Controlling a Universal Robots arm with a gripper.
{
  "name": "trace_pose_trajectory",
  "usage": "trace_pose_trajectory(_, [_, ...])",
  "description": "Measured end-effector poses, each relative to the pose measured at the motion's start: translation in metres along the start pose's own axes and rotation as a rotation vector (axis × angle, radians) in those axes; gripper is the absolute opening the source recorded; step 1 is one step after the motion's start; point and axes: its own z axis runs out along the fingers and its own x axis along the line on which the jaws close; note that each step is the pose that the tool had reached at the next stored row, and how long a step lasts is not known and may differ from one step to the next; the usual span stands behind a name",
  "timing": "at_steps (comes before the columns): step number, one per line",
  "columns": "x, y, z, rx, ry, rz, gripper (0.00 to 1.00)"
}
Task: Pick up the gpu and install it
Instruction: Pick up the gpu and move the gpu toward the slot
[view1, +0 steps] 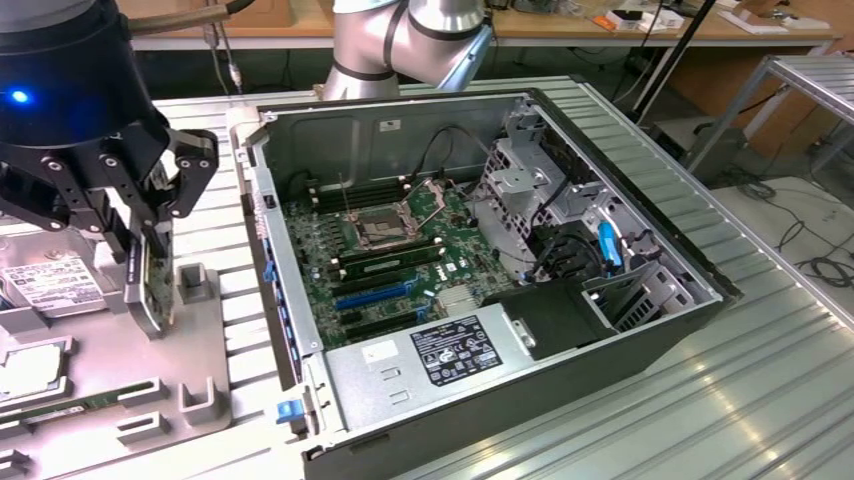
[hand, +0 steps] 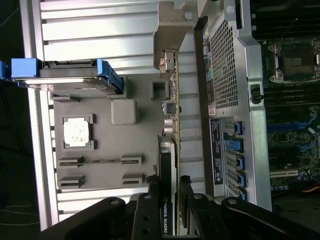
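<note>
Gripper (view1: 140, 255) is clenched on the gpu (view1: 150, 300). The card hangs upright on edge between the fingers, over the grey parts tray (view1: 107, 360) at the exterior view's left, just beside the outer wall of the open PC case (view1: 601, 390) and not inside it. I can't tell if its lower edge is clear of the tray.

From the wrist view I see the gpu (hand: 173, 100) edge-on, with the gripper (hand: 169, 190) pinching it and black fingers (hand: 149, 210) on both faces. The cooler side reads "NVIDIA QUADRO" in white.

On the tray (hand: 140, 140) in that view:
- hard drive (hand: 70, 82) in a blue carrier
- CPU (hand: 77, 132) in its pocket
- memory stick (hand: 100, 161) in its holders

The exterior view shows the same three: hard drive (view1: 47, 285) with a white label whose print is too small to read, CPU (view1: 30, 370), and memory stick (view1: 74, 408).

The case lies on its side with the panel off. The motherboard (view1: 400, 250) is exposed, with the CPU socket (view1: 380, 225) and blue expansion slots (view1: 367, 292). The power supply (view1: 387, 370) sits at the near end, and its black label (view1: 461, 345) has white text I can't make out. A blue light (view1: 19, 96) glows on the gripper body.
</note>
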Motion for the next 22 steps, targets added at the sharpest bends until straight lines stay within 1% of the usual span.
trace_pose_trajectory(1, [0.0, 0.0001, -0.0022, 0.0001, 0.0, 0.001, 0.27])
trace_pose_trajectory(9, [0.0, 0.0005, -0.0104, 0.0, -0.0001, 0.003, 0.27])
trace_pose_trajectory(11, [0.0, 0.0007, -0.0147, 0.0001, -0.0002, 0.004, 0.27])
trace_pose_trajectory(17, [-0.001, 0.001, -0.0229, 0.0002, -0.0003, 0.007, 0.27])
trace_pose_trajectory(22, [-0.001, 0.0012, -0.0275, 0.0002, -0.0004, 0.009, 0.27])
